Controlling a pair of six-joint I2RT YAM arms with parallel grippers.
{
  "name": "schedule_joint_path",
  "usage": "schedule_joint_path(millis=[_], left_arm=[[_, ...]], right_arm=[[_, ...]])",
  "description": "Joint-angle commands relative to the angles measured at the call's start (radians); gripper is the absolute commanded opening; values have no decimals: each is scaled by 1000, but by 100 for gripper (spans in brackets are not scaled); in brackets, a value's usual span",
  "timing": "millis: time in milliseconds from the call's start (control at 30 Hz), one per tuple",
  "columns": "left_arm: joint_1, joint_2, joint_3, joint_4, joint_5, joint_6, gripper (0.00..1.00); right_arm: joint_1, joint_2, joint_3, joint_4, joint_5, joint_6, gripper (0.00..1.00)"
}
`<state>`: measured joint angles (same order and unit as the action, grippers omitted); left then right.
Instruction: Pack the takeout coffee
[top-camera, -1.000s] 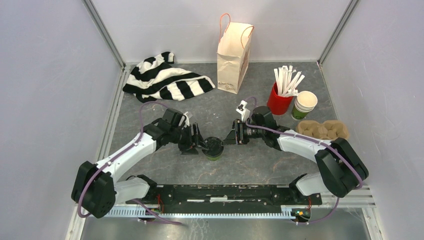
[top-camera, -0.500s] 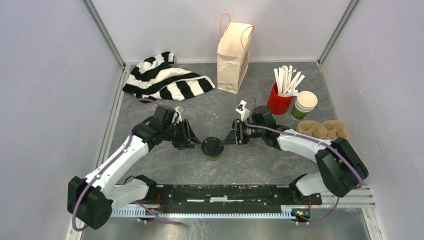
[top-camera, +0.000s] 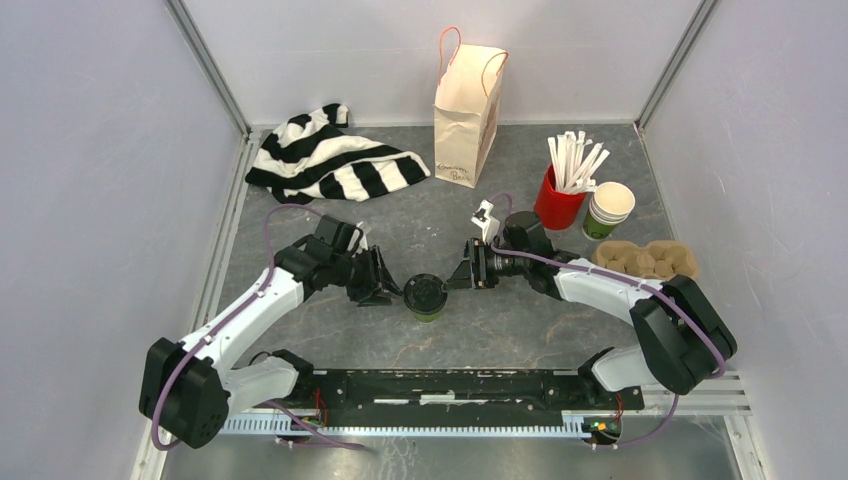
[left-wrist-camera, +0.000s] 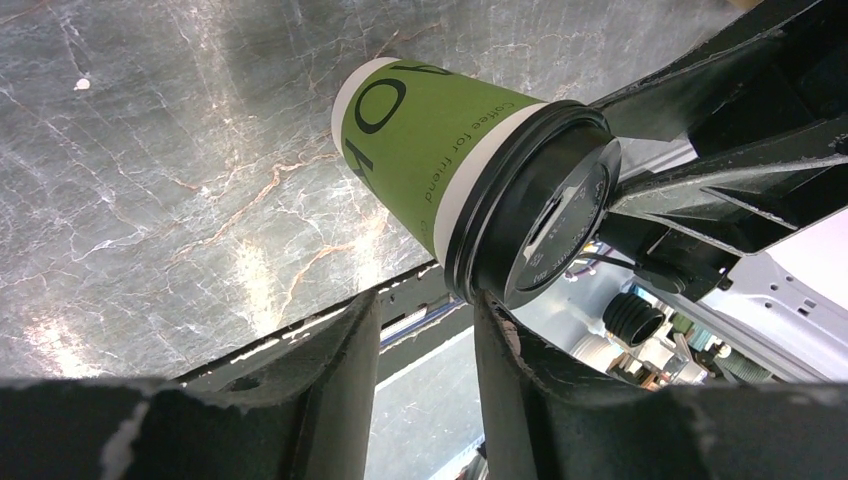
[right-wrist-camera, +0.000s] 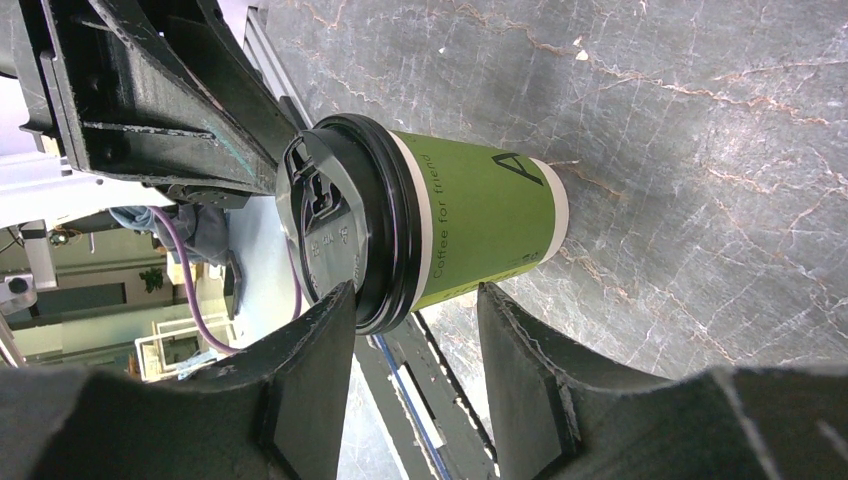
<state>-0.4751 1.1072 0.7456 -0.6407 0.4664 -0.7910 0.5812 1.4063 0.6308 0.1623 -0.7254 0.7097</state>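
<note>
The small green paper cup with the round black plastic lid stands up straight on the grey stone-look bench, in the middle of the top view. Its long side runs up and down, with the lid on top. I see only one such cup.

The left pincer sits just to the left of the cup in the top view and points at it. Its two fingers are partly open with nothing between them. The cup is just past the fingertips, and I cannot tell if the lid touches one. The right pincer sits just to the right of the cup and points back at it. It is partly open too and holds nothing. Both look about equally near.

The pale paper bag with orange handles stands at the top middle, well apart from the cup. I think the next move is a level pinch on the cup's side, so it does not tip.
</note>
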Motion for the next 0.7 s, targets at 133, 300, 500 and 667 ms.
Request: schedule_joint_path(millis=[133, 300, 500, 667], left_arm=[[4, 24, 13, 28, 18, 26, 47], [3, 61, 28, 9, -1, 41, 46], [4, 111, 23, -66, -82, 61, 42], [4, 130, -20, -145, -185, 70, 41]], right_arm=[[19, 34, 17, -70, 52, -42, 53], [24, 40, 20, -67, 56, -39, 53], [26, 38, 14, -75, 79, -41, 53], [24, 35, -14, -87, 105, -51, 53]])
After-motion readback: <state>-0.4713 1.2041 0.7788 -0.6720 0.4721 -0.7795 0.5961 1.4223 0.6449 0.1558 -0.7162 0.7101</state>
